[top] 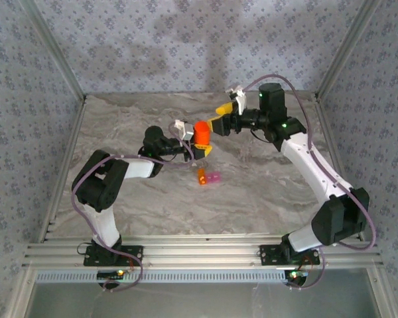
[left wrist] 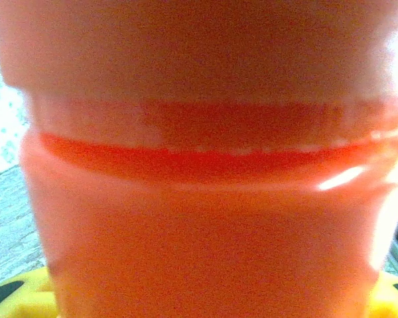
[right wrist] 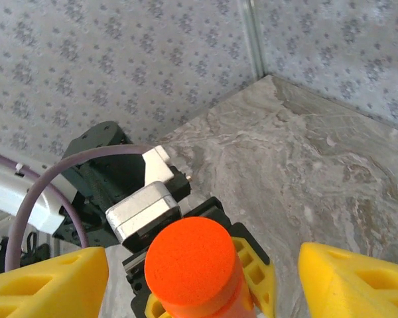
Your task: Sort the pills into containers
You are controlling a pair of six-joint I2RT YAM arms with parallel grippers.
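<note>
Marble table bears the containers just nearside of the bottle, which our left gripper clamps upright while our right gripper gapes beside its cap; we judge the containers light, stiff and skid-prone, best pinched across their outer walls.

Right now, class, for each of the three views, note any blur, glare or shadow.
Left wrist view: the orange bottle sits so close it is out of focus, with a white glare streak at right. Right wrist view: sharp and evenly lit. Top external view: soft shadows fall on the back wall.
</note>
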